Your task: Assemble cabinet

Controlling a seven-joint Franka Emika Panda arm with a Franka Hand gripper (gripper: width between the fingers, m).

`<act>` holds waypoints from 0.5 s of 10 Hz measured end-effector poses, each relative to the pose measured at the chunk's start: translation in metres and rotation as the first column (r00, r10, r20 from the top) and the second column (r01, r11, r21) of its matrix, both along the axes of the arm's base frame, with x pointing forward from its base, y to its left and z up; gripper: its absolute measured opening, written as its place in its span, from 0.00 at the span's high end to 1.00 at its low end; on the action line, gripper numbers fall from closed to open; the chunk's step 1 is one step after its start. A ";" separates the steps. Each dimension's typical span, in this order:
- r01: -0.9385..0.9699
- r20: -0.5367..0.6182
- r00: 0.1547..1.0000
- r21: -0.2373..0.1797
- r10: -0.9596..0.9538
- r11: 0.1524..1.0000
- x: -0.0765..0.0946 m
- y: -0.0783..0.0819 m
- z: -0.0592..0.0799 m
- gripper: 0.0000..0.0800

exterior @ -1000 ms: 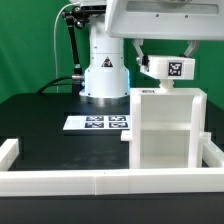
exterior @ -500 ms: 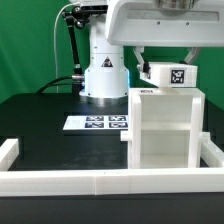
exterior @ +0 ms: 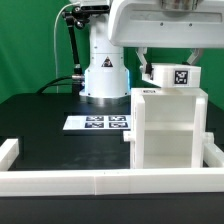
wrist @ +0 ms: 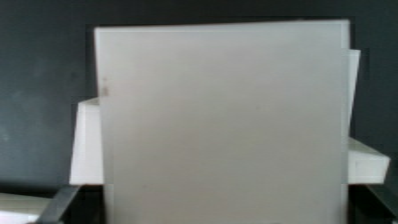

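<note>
Surroundings: a long low white frame rail is running along the near edge of the black table. The marker board is lying flat in front of the robot's white base.
In the way: the marker board's end on the exterior view's right is slipping out of sight behind the cabinet's side wall.
Arm: it is reaching down from the top of the exterior view, with the gripper pointing downward over the cabinet.
Fingers: they are closing on either side of a small white block with a black-and-white square tag, gripping it.
Block: it is hanging just above the cabinet's top edge; whether they are touching cannot be told.
Cabinet: the white plastic boxy cabinet with open shelf compartments is standing upright on the table at the exterior view's right, inside the rail.
Wrist view: a plain white surface is filling most of it.
</note>
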State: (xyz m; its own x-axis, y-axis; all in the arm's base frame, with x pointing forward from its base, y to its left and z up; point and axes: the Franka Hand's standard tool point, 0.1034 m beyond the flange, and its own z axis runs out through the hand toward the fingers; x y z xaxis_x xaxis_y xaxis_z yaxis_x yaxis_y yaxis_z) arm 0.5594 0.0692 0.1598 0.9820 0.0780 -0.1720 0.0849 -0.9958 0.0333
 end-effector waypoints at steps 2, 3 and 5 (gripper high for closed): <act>0.000 -0.001 1.000 0.000 0.000 1.000 0.000 0.000 0.000 0.05; 0.000 -0.001 1.000 0.000 0.000 1.000 0.000 0.000 0.000 0.01; -0.005 0.044 0.999 0.007 0.005 1.000 0.005 -0.002 0.004 0.00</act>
